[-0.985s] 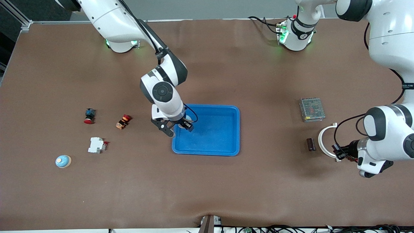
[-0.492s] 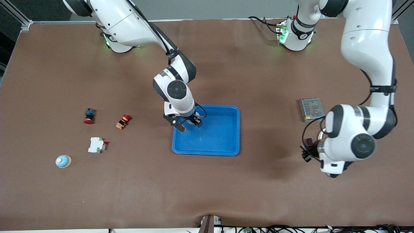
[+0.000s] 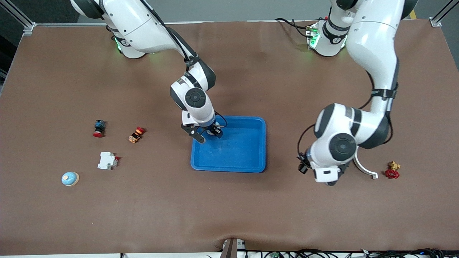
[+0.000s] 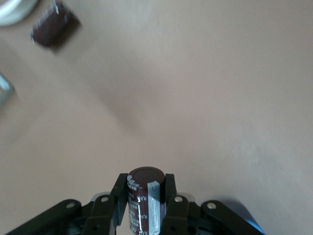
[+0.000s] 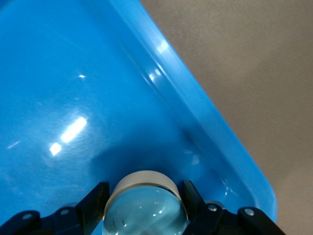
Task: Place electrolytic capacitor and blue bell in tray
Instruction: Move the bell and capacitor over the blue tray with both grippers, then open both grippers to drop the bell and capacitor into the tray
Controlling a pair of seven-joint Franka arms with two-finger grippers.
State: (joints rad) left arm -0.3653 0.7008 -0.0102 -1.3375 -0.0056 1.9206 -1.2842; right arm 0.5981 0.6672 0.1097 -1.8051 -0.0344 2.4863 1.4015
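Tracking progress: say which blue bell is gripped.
The blue bell in the right gripper over the tray; the other bell sits free on the table.

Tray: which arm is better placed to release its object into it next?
Right. The right gripper, jaws shut on the blue bell, hangs over the tray. The left gripper holds the capacitor over bare table beside the tray, toward the left arm's end.

Bright-blue tray (image 3: 247,150); dark-brown capacitor (image 4: 145,199), grey stripe; pale-blue bell (image 5: 145,209); brown table (image 3: 229,208).
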